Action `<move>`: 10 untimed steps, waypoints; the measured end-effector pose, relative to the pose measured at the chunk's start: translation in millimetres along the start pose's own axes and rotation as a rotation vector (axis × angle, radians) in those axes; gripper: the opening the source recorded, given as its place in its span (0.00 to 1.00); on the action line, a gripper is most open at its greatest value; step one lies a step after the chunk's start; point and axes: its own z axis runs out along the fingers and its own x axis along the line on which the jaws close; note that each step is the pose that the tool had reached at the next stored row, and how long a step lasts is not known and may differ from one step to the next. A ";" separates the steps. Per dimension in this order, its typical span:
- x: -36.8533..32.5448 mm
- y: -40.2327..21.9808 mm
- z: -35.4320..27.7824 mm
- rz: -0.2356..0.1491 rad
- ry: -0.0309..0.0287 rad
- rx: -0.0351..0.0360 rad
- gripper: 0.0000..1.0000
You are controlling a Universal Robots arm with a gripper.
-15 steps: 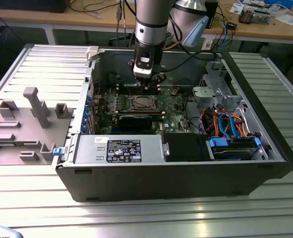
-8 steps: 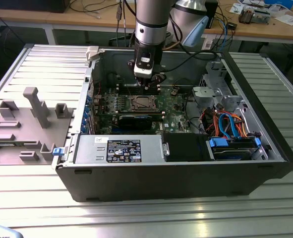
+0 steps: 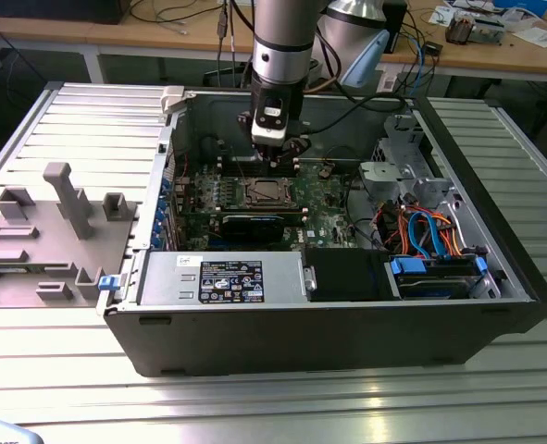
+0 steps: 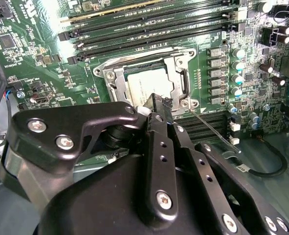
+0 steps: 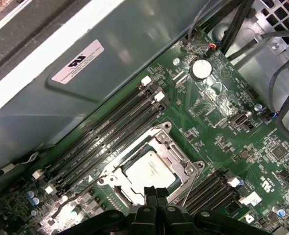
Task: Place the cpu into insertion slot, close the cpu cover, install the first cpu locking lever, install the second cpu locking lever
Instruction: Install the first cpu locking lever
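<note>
First wrist view: the cpu point(image 5: 149, 170) lies flat in the insertion slot point(image 5: 105, 180), directly ahead of the gripper point(image 5: 156, 192), its dull metal top facing up and square with the surround. The cpu cover point(image 5: 177, 152) is down around it, the chip showing through the central window, so placing and closing both read as done. The frame sitting level suggests the chip is properly seated, not riding on an edge.

The fingers are pressed together with nothing visible between them. Their tips hang just over the near edge of the cover, close to it; contact cannot be confirmed. A closed, narrow tip suits pushing or hooking a thin part better than grasping one.

In both wrist views a thin wire lever point(image 5: 189, 188) runs out at an angle from the socket corner just beside the fingertips point(image 4: 156, 103). It appears unlatched, which would explain the hand's position at this edge. The state of the other lever cannot be told.

Beyond the socket, the long memory slots point(image 5: 110, 132) run parallel on the green board point(image 5: 222, 127). In the exterior view the arm reaches down into the open computer case point(image 3: 329, 324).
</note>
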 end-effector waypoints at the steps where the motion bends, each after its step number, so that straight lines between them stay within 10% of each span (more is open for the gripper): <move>1: 0.0 0.0 0.0 -0.004 -0.0001 0.0000 0.11; 10: 0.0 0.0 0.0 -0.025 -0.0005 0.0004 0.11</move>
